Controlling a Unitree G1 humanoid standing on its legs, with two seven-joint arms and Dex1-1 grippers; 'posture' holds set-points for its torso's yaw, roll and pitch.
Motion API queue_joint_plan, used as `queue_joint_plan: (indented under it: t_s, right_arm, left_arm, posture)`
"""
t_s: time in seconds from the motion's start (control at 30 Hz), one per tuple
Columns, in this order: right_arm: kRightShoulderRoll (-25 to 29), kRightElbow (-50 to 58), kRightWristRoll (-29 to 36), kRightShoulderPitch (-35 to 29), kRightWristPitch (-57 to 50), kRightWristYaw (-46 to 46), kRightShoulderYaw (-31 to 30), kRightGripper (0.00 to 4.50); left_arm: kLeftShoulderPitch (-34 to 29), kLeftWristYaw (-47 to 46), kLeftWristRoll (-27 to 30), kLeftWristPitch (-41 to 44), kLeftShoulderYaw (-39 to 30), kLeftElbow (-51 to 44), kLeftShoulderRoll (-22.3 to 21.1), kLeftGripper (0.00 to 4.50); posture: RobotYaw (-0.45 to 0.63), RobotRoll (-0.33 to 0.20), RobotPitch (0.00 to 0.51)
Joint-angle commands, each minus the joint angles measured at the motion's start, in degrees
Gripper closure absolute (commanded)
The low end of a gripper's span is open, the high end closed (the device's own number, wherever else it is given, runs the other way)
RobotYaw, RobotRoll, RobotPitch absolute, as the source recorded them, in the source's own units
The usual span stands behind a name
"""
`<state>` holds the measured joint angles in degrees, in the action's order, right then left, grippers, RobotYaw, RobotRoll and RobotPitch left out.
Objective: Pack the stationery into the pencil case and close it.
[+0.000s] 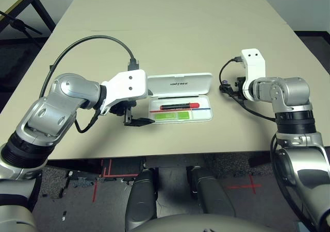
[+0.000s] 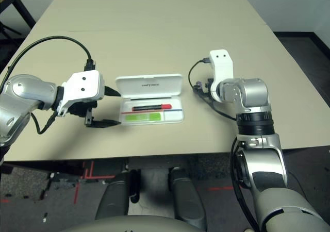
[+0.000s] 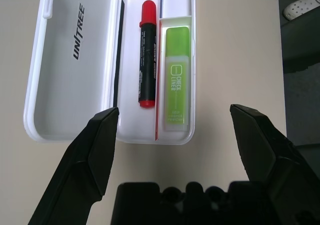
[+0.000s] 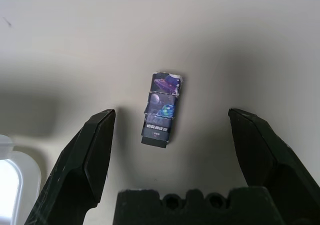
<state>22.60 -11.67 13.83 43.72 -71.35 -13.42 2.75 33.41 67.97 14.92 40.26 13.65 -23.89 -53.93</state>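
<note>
Left eye: open white hard-plastic hinged pencil case (image 1: 206, 115) on beige table (image 1: 170, 41). Left wrist: red-and-black marker (image 3: 147, 60), flat light-green stick (image 3: 176, 85) inside; left gripper (image 3: 175, 115) spread, empty. Right wrist: dark purplish block (image 4: 162, 109) on table, between right gripper's (image 4: 172, 112) spread fingers, ungrasped.

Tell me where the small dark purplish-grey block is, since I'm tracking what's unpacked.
The small dark purplish-grey block lies on the beige table, right of the white plastic case, between the open right gripper's fingers.

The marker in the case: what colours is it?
The marker is black with a red cap, clearest in the left wrist view.
</note>
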Motion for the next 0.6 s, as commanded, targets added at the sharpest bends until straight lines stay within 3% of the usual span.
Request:
queue_joint_plan:
  t_s: [0.03,0.4,0.5,0.6]
  right_arm:
    - [-0.40,-3.22,-0.97,0.59,1.61,-0.86,-1.59,0.00]
    - [-0.71,-5.48,-2.18,-0.12,3.19,-2.73,-2.81,0.00]
    - [-0.55,-5.43,-2.51,-0.14,3.48,-3.08,-2.89,0.63]
    - [-0.37,-5.21,-2.77,-0.18,3.55,-3.44,-2.93,1.74]
  left_arm:
    - [0.19,0.34,0.31,0.47,0.72,-0.97,-0.33,0.02]
    - [0.04,0.31,0.57,1.30,0.80,-1.63,-0.37,0.02]
    - [0.09,0.34,0.50,1.24,0.88,-1.54,-0.32,0.00]
    - [0.21,0.39,0.44,1.16,1.00,-1.40,-0.25,0.00]
  posture:
    - [0.03,0.000,0.152]
    - [0.04,0.000,0.153]
    - [0.03,0.000,0.151]
    - [0.03,0.000,0.151]
